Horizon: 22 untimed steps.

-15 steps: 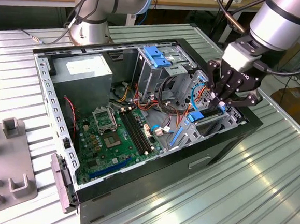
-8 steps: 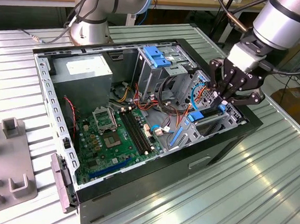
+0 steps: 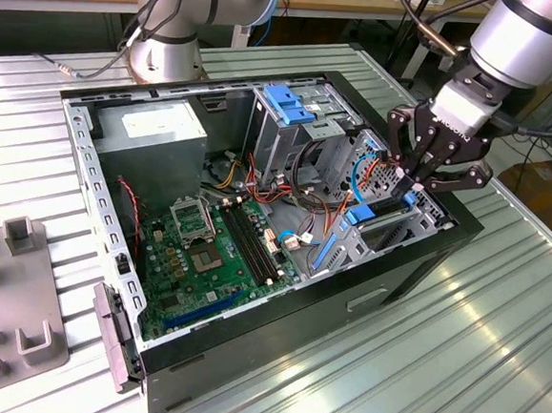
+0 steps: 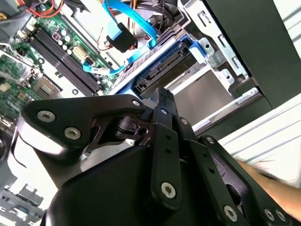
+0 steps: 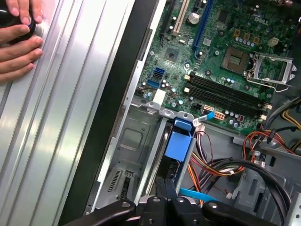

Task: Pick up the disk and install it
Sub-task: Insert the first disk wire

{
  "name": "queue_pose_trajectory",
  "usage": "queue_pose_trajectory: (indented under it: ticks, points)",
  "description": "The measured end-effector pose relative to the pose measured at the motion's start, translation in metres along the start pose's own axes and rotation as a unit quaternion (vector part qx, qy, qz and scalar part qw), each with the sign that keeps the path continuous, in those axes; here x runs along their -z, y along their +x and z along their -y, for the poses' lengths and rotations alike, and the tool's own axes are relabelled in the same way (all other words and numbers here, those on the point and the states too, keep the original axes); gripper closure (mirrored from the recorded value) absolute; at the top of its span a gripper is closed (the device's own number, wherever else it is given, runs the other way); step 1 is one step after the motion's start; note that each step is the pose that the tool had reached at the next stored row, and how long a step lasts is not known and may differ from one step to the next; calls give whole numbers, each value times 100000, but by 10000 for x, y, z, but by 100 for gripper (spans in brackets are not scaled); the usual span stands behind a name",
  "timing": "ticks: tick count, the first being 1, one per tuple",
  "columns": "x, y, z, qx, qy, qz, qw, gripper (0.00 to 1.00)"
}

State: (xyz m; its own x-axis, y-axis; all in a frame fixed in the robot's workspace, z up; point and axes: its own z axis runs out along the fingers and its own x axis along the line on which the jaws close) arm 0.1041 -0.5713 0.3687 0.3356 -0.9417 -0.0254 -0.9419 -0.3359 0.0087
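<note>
Closest to the lens in both wrist views are the black linkages of the gripper [image 4: 161,94]. Its fingers are drawn together, with the tips at the exposed connector end of the disk [image 4: 157,77], and I see nothing pinched between them. The disk lies in its bay with blue rails along its sides. In the exterior view that bay is at roughly three o'clock of the computer case [image 3: 274,350], with the motherboard [image 3: 206,249] at about eight o'clock and the power supply box [image 3: 153,130] at ten. (In the first wrist view a person's hand [image 5: 16,42] rests on the ribbed table [image 3: 456,355] outside the case.) By my reading the pick-up is done and the install is in hand: the disk is in its slot, though I cannot tell whether it is fully home. Finishing the seat would call for a push straight along the rails, square to the bay and clear of the blue cable [image 4: 136,26] near it.
</note>
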Motion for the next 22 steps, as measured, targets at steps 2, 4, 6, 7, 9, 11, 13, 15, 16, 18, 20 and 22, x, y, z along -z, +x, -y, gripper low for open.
queue_pose_trajectory:
  ticks: [2,4,6,7,9,11,13,15,16,18,20,22]
  points:
    - [0,5,15,1580,-41,-13,99988,89]
    - [1,10,29,2412,-61,-22,99971,89]
    - [1,20,56,3264,-84,-29,99947,89]
    - [1,24,68,3386,-86,-30,99943,89]
    - [2,32,91,3615,-93,-32,99935,89]
    - [7,36,104,3853,-102,-42,99926,89]
    - [15,40,116,4205,-109,-39,99911,89]
    - [26,44,128,4537,-113,-34,99897,89]
    - [33,47,136,4746,-119,-36,99887,89]
    - [52,54,158,5245,-136,-47,99862,89]
    - [69,61,181,5801,-150,-54,99831,89]
    - [82,68,201,6257,-157,-50,99804,89]
